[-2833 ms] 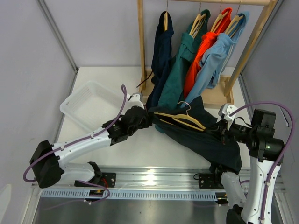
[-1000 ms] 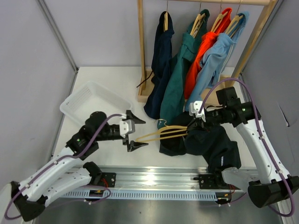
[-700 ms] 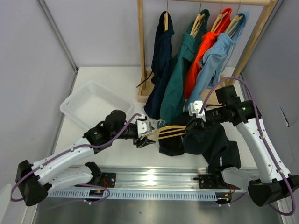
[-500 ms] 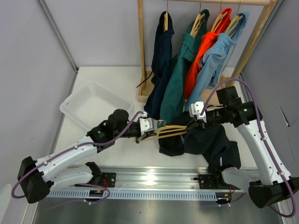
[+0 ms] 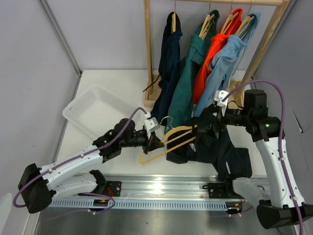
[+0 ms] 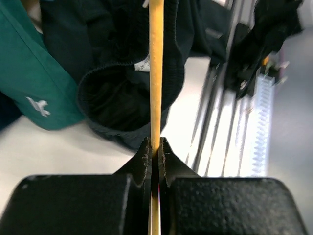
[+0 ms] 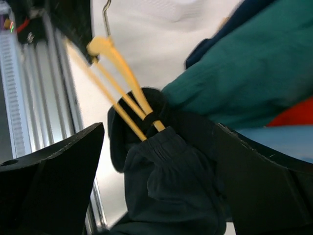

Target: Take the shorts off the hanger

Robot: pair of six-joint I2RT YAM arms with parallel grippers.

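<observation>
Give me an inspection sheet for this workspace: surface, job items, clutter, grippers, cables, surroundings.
Surface: white table, partly covered by cloth.
Job's things: shorts heaped on the right; hanger with one end inside their waistband, hook out to the left.
Clutter: white basket at left; rack at the back with four hung garments.
Grippers: left gripper shut on a bar of the hanger; right gripper open, jaws wide either side of the shorts.
Cables: purple cables loop along both arms.
Surroundings: grey walls; metal rail at the near edge.
</observation>
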